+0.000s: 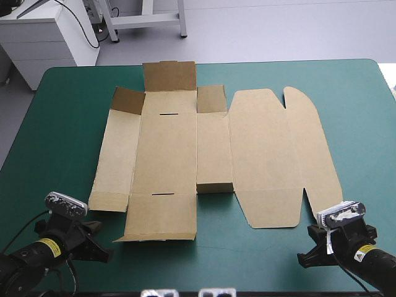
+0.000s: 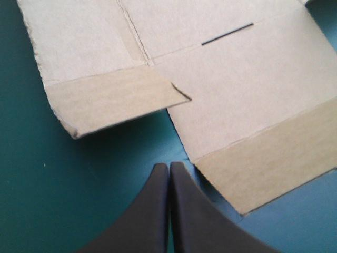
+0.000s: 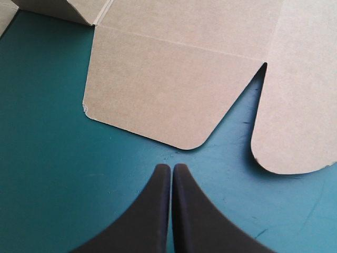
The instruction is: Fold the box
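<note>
The brown box [image 1: 204, 148] lies as a cut sheet spread across the middle of the teal-green table, with a few small flaps [image 1: 169, 75] raised along its far side. My left gripper [image 1: 99, 238] sits shut near the table's front left. Just ahead of it in the left wrist view [image 2: 169, 167] are the sheet's near-left corner flaps [image 2: 113, 97]. My right gripper [image 1: 312, 244] is shut at the front right. Its own view [image 3: 171, 168] shows it a short way short of a rounded flap [image 3: 168, 89], touching nothing.
A strip of bare teal-green cover [image 1: 216, 253] runs between the sheet's near edge and the table's front. More bare cover [image 1: 62, 136] lies to the left of the sheet, and some to its right [image 1: 365, 136].
</note>
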